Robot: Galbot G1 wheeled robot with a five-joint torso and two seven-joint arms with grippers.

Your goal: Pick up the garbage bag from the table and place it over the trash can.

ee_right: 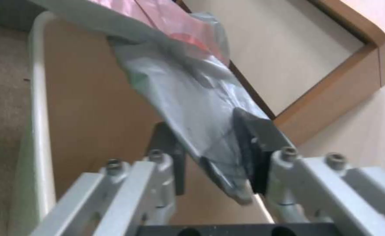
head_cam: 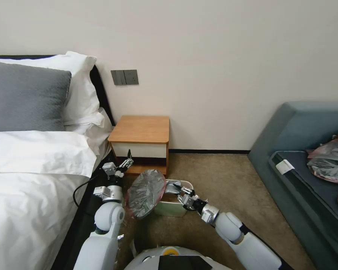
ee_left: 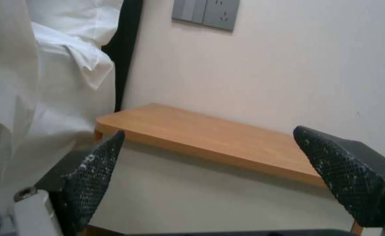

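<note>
Grey-pink garbage bag (head_cam: 146, 193) hung over the trash can (head_cam: 173, 208), the right gripper (head_cam: 184, 196) opening around it; left gripper (head_cam: 128, 158) spread, empty.

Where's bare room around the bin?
Free: wooden nightstand top, carpet between cream bin and blue sofa. Crowded: bin's bed side, where the grey-pink garbage bag hangs between open left gripper and right gripper letting go of it.

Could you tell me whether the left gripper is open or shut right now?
Open: the left gripper has its fingertips spread wide apart with nothing between them, facing the table.
</note>
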